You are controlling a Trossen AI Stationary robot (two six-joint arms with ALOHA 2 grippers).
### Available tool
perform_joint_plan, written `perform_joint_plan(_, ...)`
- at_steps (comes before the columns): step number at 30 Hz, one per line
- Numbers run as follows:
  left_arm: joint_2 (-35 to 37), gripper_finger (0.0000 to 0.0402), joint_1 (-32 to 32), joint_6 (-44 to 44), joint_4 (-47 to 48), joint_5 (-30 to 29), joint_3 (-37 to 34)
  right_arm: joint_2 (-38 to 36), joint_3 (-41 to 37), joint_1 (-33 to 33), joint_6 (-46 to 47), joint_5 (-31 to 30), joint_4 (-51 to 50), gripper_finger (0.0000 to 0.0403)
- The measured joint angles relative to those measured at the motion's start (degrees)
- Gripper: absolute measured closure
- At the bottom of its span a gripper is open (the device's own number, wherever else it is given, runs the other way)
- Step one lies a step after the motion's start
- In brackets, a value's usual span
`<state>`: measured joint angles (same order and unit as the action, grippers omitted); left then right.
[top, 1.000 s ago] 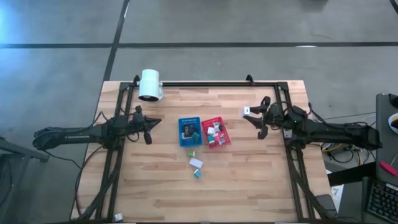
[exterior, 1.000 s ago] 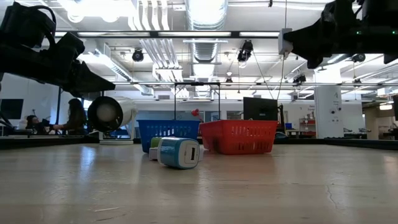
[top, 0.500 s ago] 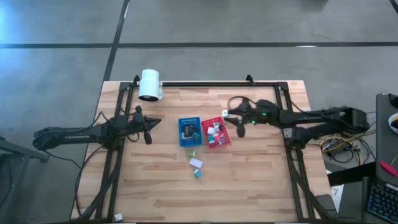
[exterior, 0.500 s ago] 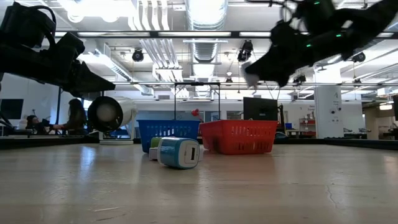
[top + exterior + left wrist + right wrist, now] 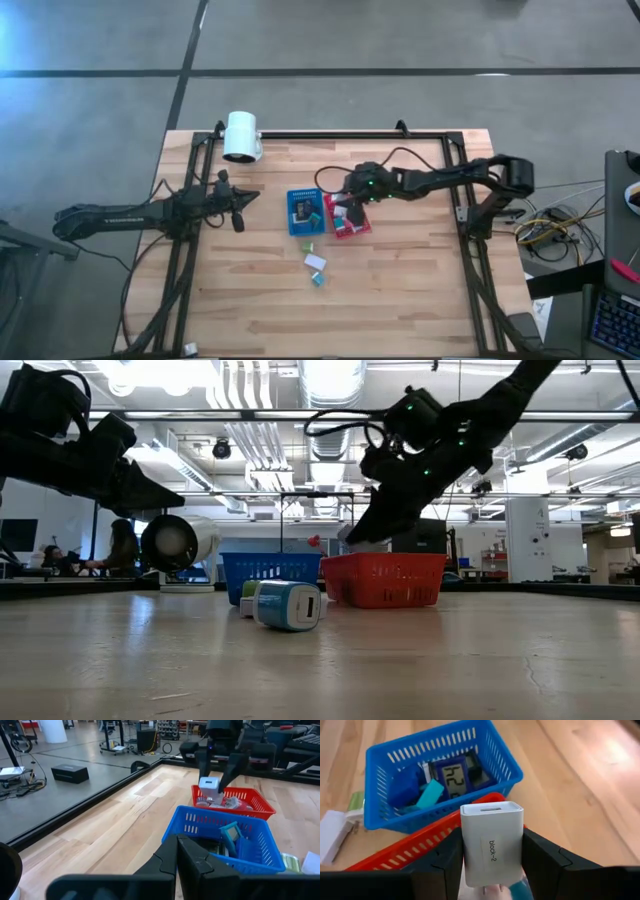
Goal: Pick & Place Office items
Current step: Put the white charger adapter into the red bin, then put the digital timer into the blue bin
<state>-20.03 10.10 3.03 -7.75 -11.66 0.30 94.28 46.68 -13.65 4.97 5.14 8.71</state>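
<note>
Gripping a white block (image 5: 492, 845), the right end effector (image 5: 345, 207) hangs over the red tray (image 5: 357, 228), blue tray (image 5: 292, 222) beside.

Wooden table (image 5: 400, 290) carries blue tray (image 5: 290, 226), red tray (image 5: 361, 227), white cylinder (image 5: 241, 136).

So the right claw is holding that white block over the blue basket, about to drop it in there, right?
Not quite. The right claw does hold the white block, but it hangs over the red basket, not the blue basket beside it. The high view shows this best, and the left wrist view shows the block above the red basket's rim.
</note>
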Motion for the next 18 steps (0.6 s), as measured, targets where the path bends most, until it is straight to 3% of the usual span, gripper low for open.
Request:
perform_joint_plan(7,0.0,0.039,0.0,0.0,0.1,0.0,0.0,2.2,2.5,0.0,-0.8,2.4,-4.1,0.0234)
perform_joint_plan(18,0.0,0.039,0.0,0.0,0.1,0.0,0.0,-3.0,1.6,0.3,-1.0,2.5,-4.2,0.0158)
